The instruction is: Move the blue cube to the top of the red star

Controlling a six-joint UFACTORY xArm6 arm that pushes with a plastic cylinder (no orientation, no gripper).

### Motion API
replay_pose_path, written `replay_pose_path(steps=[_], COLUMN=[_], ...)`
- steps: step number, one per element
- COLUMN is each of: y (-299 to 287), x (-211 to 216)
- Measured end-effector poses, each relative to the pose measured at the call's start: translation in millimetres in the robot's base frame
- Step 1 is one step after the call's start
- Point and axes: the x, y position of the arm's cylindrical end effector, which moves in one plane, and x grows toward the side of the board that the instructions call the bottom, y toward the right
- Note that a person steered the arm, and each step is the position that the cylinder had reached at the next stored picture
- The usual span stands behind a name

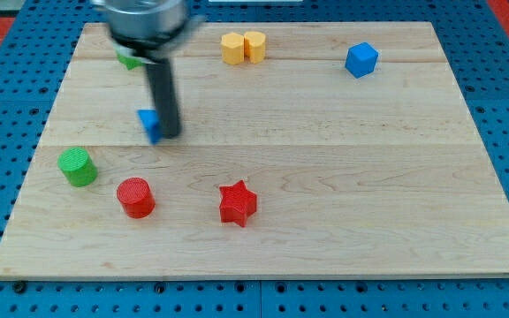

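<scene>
The blue cube (360, 59) sits near the view's top right of the wooden board (343, 177). The red star (237, 203) lies low on the board, a little left of centre. My rod comes down from the view's top left, and my tip (169, 134) is moving right beside a second small blue block (150, 124), on that block's right side and partly hiding it. My tip is far left of the blue cube and up-left of the red star.
A green cylinder (78, 166) and a red cylinder (135, 196) stand at the lower left. Two yellow blocks (242, 47) sit together at the top centre. A green block (129, 60) is partly hidden behind the arm.
</scene>
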Motion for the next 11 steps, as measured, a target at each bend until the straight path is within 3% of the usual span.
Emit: replay_pose_path(steps=[1,3,4,5,6,7,8,10,11], y=[-54.3,215.0,303.3,347.3,381.8,305.9,212.7,228.1,133.3], x=[-14.9,-60.5,-104.1,-113.1,-158.6,-158.6,-89.7,-26.5,-27.0])
